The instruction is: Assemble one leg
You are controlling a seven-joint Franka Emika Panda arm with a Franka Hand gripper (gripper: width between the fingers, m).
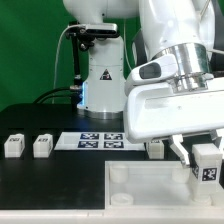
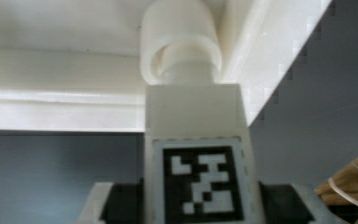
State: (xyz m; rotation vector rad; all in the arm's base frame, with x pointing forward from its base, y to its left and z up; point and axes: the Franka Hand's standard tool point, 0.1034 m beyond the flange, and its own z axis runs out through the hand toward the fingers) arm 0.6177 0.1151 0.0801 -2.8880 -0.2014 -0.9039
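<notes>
Black table, gripper clamps leg, dark bkgd

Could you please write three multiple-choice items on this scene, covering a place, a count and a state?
1. Where is the held leg? A. exterior view's left B. exterior view's middle C. exterior view's right, by the top's corner
2. How many loose legs lie on the table? A. one B. three C. five
3. The gripper is: A. shut on the held leg B. open C. out of view
Answers: C, it hangs by that corner; B, three sit beyond the top; A, it clamps the leg's sides.
</notes>
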